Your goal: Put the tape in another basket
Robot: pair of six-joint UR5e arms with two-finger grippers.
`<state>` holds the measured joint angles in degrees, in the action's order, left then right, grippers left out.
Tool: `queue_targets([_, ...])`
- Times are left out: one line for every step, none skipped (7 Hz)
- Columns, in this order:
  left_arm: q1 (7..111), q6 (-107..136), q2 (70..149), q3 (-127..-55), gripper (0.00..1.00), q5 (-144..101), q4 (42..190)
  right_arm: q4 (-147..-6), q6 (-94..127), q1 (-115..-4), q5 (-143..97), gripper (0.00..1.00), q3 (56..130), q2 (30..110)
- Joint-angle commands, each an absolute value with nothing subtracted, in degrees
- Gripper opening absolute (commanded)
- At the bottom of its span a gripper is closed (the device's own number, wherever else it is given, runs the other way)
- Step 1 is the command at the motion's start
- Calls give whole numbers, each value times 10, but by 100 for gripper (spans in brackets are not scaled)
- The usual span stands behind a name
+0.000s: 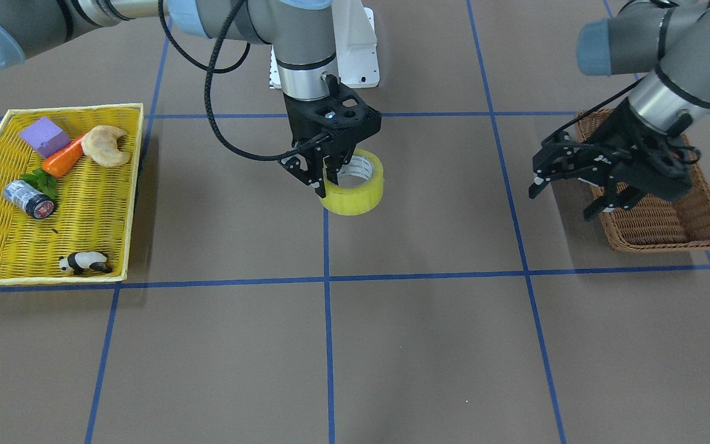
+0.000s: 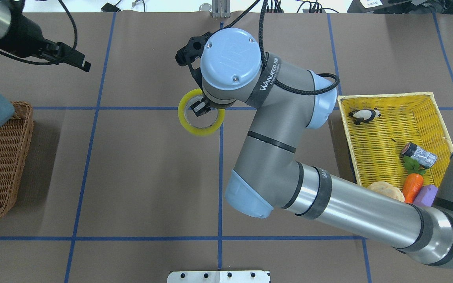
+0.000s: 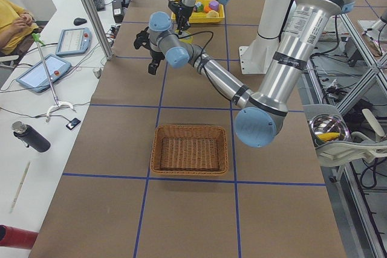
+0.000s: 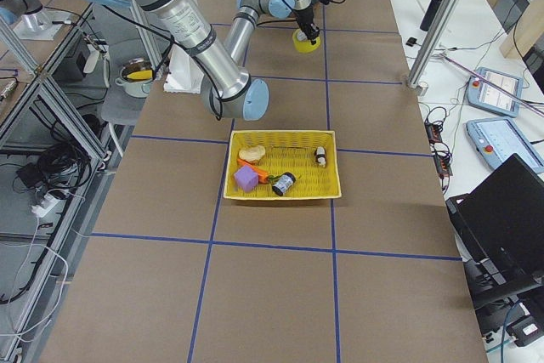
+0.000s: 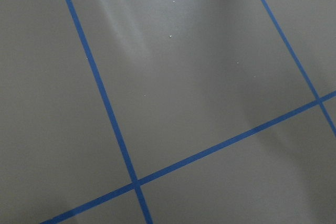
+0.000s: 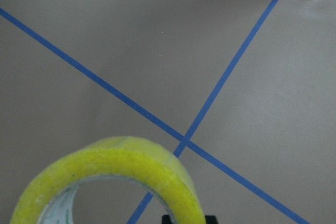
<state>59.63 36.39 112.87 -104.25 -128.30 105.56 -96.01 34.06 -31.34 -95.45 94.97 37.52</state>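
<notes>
Seen from the operators' side, the yellow tray (image 1: 135, 185) lies at the far left of the table (image 1: 392, 345). It holds a purple block (image 1: 45, 136), a carrot (image 1: 63, 158), a croissant (image 1: 106, 146), a small dark-blue and silver can (image 1: 28, 198) and a toy panda (image 1: 84, 263).

Next along, near the middle of the table, the right gripper (image 1: 323, 180) points down at a slight tilt. Its fingers (image 1: 309, 172) are pinched on the wall of the tape (image 1: 358, 198). In the overhead view one finger shows inside the ring, and the other sits against the yellow outside. The grip is on the side of the roll facing the tray.

The tape hangs over a blue line (image 1: 328, 320), well apart from both the tray and the wicker basket (image 1: 663, 228). It looks to be clear of the table, though I cannot say so for certain. The roll lies nearly flat with its hole facing upward, so its axis runs close to vertical, tipped a little. The white printed core shows inside the ring. From the right wrist camera the yellow rim fills the lower edge, with the table well beyond it.

Further right, the left gripper (image 1: 559, 203) hangs in the air. Its fingers (image 1: 598, 203) are spread wide and hold nothing. In the front-facing view it overlaps the rim of the wicker basket. The exterior left view shows it well past the basket, towards the tape.

The wicker basket sits at the far right, upright.
</notes>
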Motion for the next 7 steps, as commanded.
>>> queue_targets([553,397,1158,-1033,99,-1249,1056,-962,369,-291,-945,0,923,347])
queue_targets([534,443,1166,-1033,99,-1240,1056,-962,393,-286,-945,0,905,329])
queue_targets([514,468,1169,-1033,99,-1200,1056,-961,405,-280,-945,0,897,317])
queue_targets([513,482,1161,-1036,99,-1190,1072,-953,438,-282,-947,0,907,318])
queue_targets([514,483,1158,-1038,99,-1197,1119,-938,452,-283,-947,0,931,323])
queue_targets([517,486,1153,-1042,99,-1235,1134,-911,465,-284,-947,0,952,337])
queue_targets([521,488,1147,-1042,99,-1260,1158,-857,481,-284,-947,0,959,367])
